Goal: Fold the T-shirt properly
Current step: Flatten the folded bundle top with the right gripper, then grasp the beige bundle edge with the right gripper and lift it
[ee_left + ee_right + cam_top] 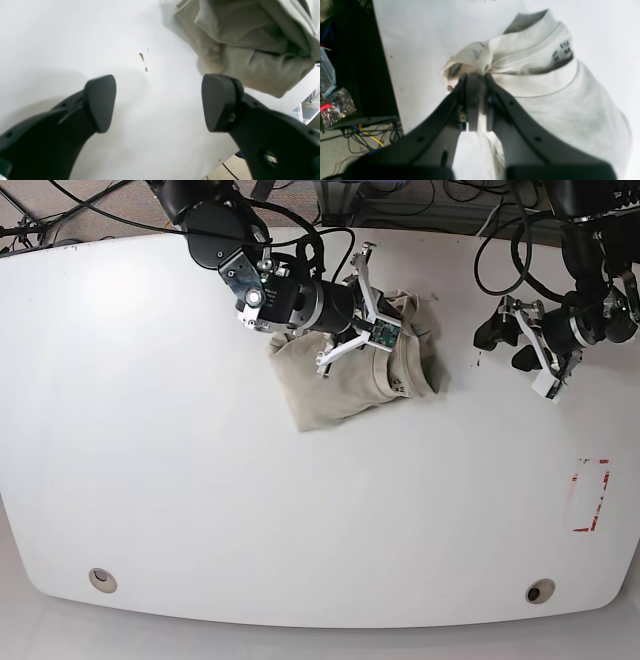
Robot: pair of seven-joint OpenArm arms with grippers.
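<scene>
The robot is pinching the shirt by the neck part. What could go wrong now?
The right gripper is shut on only a small bunch of the T-shirt near its collar, so the cloth might slip out when lifted. The shirt is crumpled, not flat, so pulling from one spot could bunch it more. The left gripper is open above bare table beside the shirt, so nothing holds the other side.
</scene>
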